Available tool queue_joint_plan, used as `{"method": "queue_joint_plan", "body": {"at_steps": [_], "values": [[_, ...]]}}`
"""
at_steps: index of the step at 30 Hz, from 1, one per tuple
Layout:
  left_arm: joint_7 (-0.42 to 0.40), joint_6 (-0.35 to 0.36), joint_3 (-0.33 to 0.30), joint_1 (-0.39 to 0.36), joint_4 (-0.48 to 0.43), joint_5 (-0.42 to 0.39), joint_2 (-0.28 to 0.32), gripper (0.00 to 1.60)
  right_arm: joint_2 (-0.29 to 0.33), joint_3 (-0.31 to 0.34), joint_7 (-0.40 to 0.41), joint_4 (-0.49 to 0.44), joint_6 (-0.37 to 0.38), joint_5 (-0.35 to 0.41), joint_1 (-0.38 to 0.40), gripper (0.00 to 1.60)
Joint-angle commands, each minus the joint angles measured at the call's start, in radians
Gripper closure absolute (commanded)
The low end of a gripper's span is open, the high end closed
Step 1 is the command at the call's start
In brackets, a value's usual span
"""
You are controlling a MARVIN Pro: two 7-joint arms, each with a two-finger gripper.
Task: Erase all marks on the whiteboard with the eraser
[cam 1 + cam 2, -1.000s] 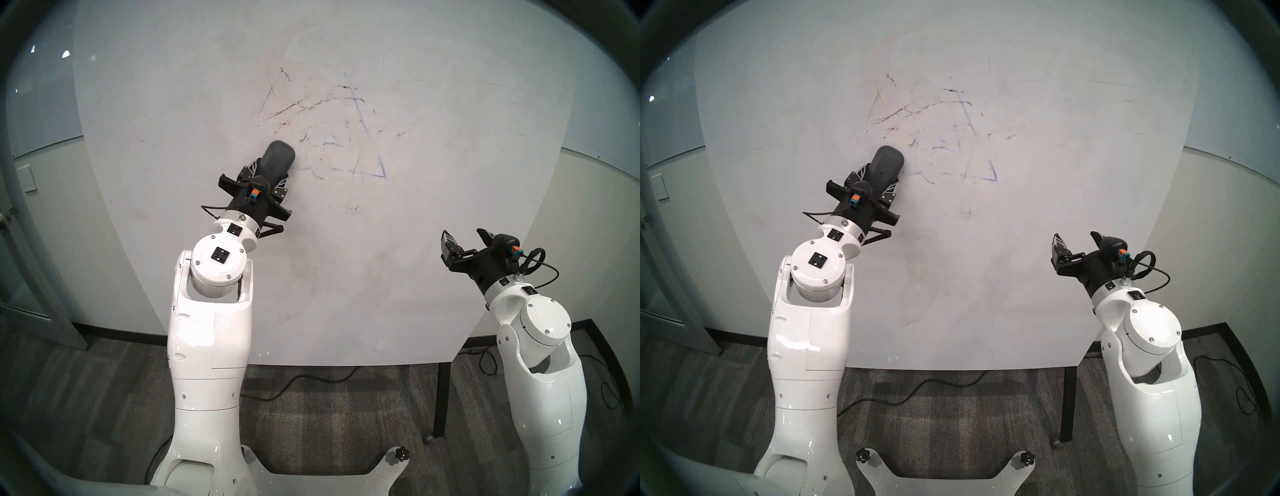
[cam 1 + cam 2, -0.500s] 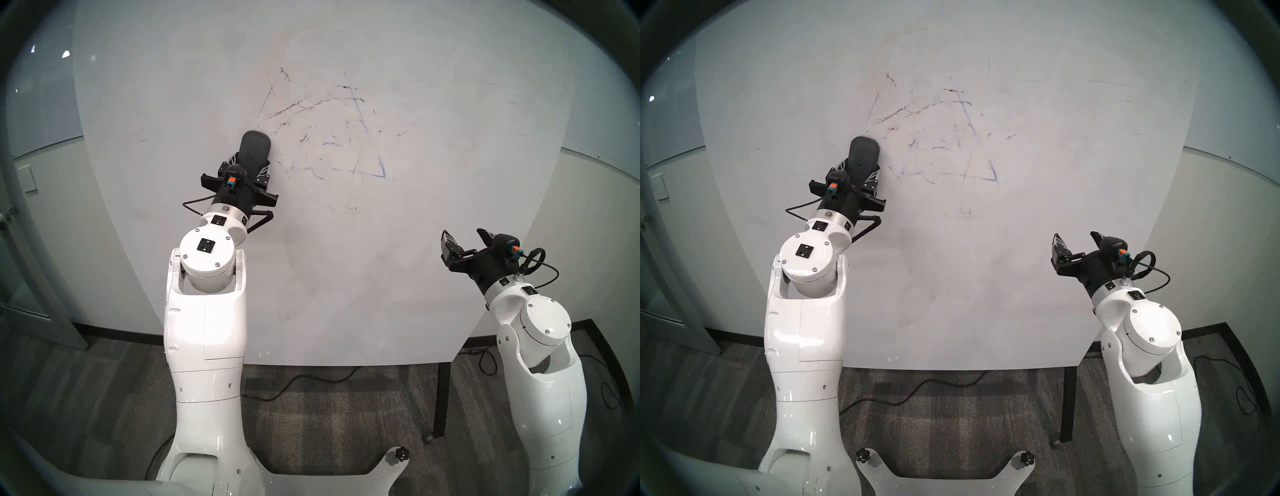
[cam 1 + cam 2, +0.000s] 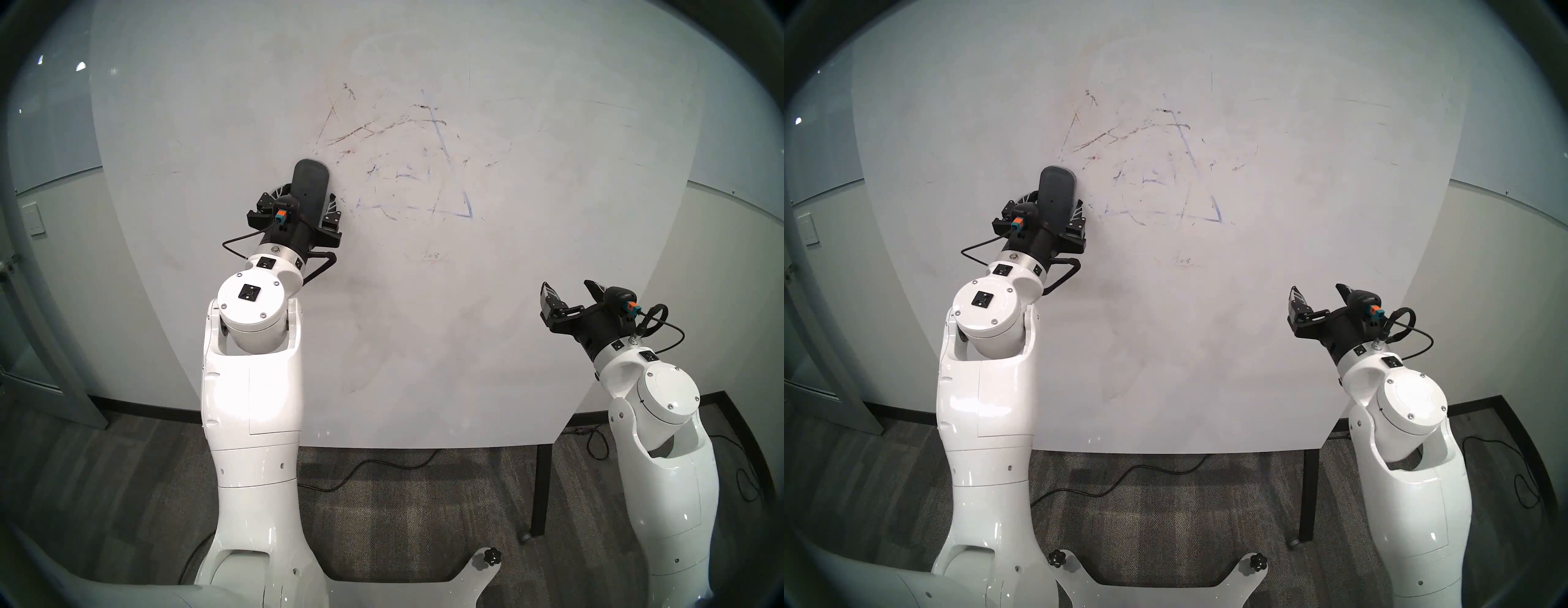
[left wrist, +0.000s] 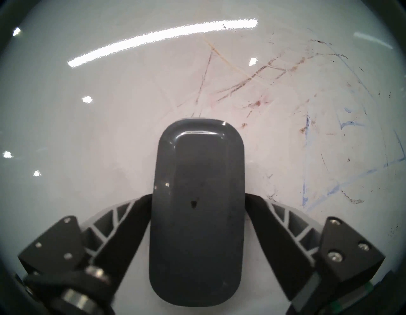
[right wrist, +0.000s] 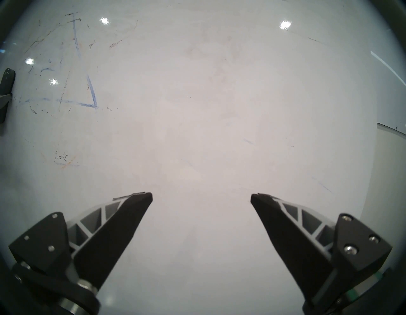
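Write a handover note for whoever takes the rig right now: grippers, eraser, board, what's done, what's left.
Left gripper: fingers flank the eraser, which lies flat on the whiteboard; the views don't settle whether it is gripped or released.
Right gripper: open, empty, over the board's right part.
Eraser position: just left of the marks.
Done: no fresh wiping shows; the left side and inner shapes of the blue triangle are still visible.
Left: the triangle's sides, bottom line and inner shapes, the brown streaks above it, and the small scribble below.

whiteboard [image 4: 109, 132]: glossy, smooth, reflective | eraser [image 4: 197, 187]: dark grey smooth plastic, slight sheen | arm shells [image 3: 250, 403]: glossy white plastic | floor [image 3: 403, 509]: matt carpet
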Motion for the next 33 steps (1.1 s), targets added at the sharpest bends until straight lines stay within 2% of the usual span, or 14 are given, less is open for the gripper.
{"method": "queue_joint_plan", "body": {"at_steps": [1, 9, 13, 16, 17, 22, 25, 33], "values": [[0.009, -0.024, 0.019, -0.031, -0.033, 0.015, 0.005, 0.00, 0.001, -0.001, 0.002, -0.023, -0.004, 0.000, 0.008, 0.00], [0.013, -0.067, 0.045, -0.015, -0.098, 0.021, 0.000, 0.00, 0.001, -0.001, 0.002, -0.022, -0.004, 0.000, 0.008, 0.00], [0.013, -0.056, 0.069, -0.009, -0.157, 0.011, 0.004, 0.00, 0.001, -0.001, 0.002, -0.022, -0.004, 0.000, 0.008, 0.00], [0.015, -0.036, 0.081, 0.000, -0.193, 0.008, 0.010, 0.00, 0.001, -0.001, 0.002, -0.022, -0.004, 0.000, 0.008, 0.00], [0.019, 0.000, 0.089, 0.013, -0.222, 0.000, 0.019, 0.00, 0.001, -0.001, 0.002, -0.022, -0.004, 0.000, 0.008, 0.00], [0.035, 0.045, 0.091, 0.034, -0.256, -0.010, 0.034, 0.00, 0.001, -0.001, 0.002, -0.023, -0.004, 0.000, 0.008, 0.00], [0.040, 0.088, 0.083, 0.038, -0.255, -0.025, 0.035, 0.00, 0.001, -0.001, 0.002, -0.023, -0.004, 0.000, 0.008, 0.00], [0.019, 0.120, 0.059, 0.037, -0.208, -0.030, 0.045, 0.00, 0.001, -0.001, 0.002, -0.023, -0.004, 0.000, 0.007, 0.00]]}}
